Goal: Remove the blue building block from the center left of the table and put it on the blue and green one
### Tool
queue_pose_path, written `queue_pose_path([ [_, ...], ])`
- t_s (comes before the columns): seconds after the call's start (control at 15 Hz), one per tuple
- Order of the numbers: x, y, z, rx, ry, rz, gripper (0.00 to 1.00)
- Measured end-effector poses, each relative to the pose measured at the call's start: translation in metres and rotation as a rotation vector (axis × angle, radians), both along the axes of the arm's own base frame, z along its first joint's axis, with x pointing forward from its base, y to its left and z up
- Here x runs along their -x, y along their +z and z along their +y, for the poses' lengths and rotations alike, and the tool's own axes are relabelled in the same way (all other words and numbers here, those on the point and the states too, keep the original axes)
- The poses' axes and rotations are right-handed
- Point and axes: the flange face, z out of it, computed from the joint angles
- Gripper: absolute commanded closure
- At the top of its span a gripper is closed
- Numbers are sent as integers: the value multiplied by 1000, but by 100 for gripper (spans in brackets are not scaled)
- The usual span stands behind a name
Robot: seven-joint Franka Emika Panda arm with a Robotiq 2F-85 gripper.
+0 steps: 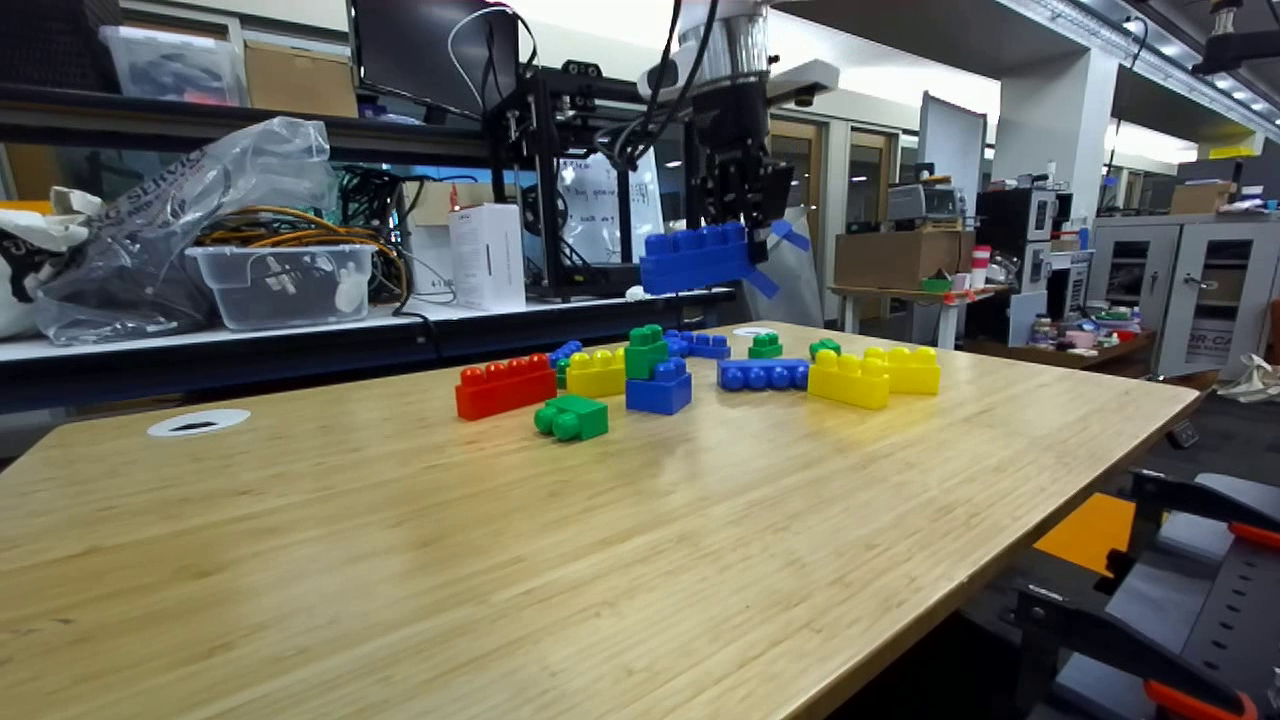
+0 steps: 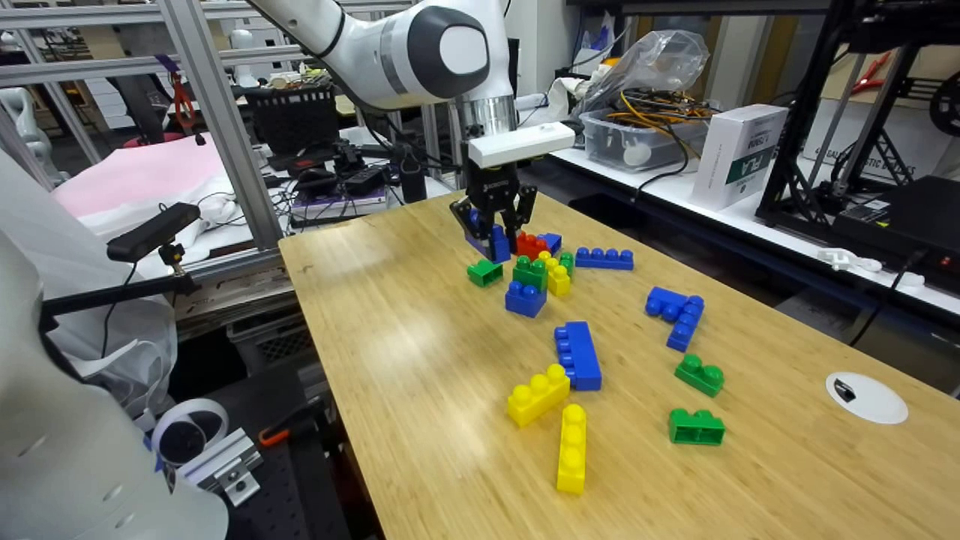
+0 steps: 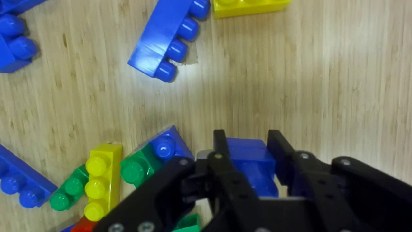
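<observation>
The claw (image 3: pixel 247 135), jaws part-closed, pinches the blue building block (image 1: pixel 693 262), bench (image 1: pixel 480 560) below; light, stiff and slick, I'd guess, best held across its flat sides.

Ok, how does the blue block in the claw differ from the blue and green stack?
The blue block hangs in the claw; the blue and green stack stands on the table. The blue block is a single long, low brick; the stack is two shorter bricks, green above blue. Both have blue in them and studs on top.
</observation>
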Motion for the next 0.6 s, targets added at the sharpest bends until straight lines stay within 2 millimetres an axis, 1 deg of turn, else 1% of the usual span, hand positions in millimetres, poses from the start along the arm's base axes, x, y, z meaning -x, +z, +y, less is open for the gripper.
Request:
queue_pose_path([
  [0.27,-21,-9,-11,67,158,32,89],
  [0.6,-40,-17,-16,104,264,52,89],
])
